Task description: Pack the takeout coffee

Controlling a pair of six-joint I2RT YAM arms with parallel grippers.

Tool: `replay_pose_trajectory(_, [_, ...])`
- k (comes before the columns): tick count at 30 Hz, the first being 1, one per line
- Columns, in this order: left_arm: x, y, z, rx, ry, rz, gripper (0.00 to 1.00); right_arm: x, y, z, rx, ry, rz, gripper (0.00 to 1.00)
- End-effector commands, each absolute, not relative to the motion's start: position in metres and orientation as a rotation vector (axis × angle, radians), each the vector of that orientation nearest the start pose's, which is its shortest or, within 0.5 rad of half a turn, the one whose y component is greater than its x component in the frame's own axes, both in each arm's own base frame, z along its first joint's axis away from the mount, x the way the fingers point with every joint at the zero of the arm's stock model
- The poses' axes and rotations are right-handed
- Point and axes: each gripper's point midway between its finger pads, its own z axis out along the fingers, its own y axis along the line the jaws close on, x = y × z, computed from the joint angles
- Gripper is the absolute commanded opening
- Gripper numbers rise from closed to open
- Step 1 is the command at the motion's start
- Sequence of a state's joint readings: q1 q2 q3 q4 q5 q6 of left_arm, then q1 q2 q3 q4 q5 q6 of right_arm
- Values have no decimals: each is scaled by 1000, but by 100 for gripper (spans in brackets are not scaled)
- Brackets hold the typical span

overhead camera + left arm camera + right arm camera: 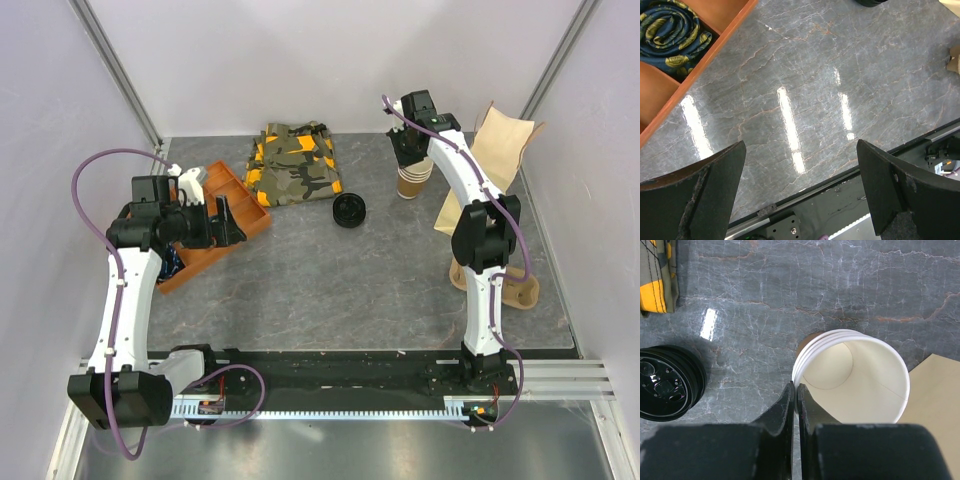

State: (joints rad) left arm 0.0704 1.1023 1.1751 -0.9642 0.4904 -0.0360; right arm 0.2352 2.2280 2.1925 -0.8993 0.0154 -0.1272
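The takeout coffee cups are in view. A stack of lidless tan paper cups (413, 182) stands at the back right of the table. My right gripper (410, 160) hangs over its left side. In the right wrist view the gripper (796, 390) is shut on the rim of the top cup (855, 375), one finger outside the wall and one inside. A stack of loose black lids (349, 210) lies on the table left of the cups, apart from them (667, 382). My left gripper (235, 222) hovers beside the orange tray, wide open (800, 185) with only bare tabletop between its fingers.
A brown paper bag (495, 150) stands to the right of the cups, its edge close to them (935, 405). A camouflage cloth (292, 162) lies at the back centre. The orange tray (225, 215) holds a rolled patterned fabric (670, 30). A wooden stand (520, 290) sits by the right arm.
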Motion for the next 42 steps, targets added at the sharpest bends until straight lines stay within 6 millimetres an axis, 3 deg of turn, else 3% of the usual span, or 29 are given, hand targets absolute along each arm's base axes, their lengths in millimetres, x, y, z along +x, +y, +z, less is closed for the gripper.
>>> replay_pose_trajectory(1, [268, -70, 241, 126, 2330, -603, 100, 532, 117, 195, -429, 2370, 29, 10])
replay_pose_trajectory(19, [269, -70, 244, 145, 2317, -599, 100, 525, 119, 172, -441, 2434, 44, 18])
replay_pose_trajectory(28, [268, -70, 243, 149, 2319, -599, 100, 521, 127, 174, -446, 2437, 106, 24])
replay_pose_trajectory(33, [268, -71, 243, 149, 2319, -606, 100, 521, 124, 173, -444, 2439, 86, 12])
replay_pose_trajectory(37, [268, -71, 244, 144, 2313, -607, 100, 520, 126, 185, -439, 2415, 102, 1])
replay_pose_trajectory(42, [275, -90, 258, 200, 2238, -742, 100, 514, 125, 207, -446, 2376, 114, 0])
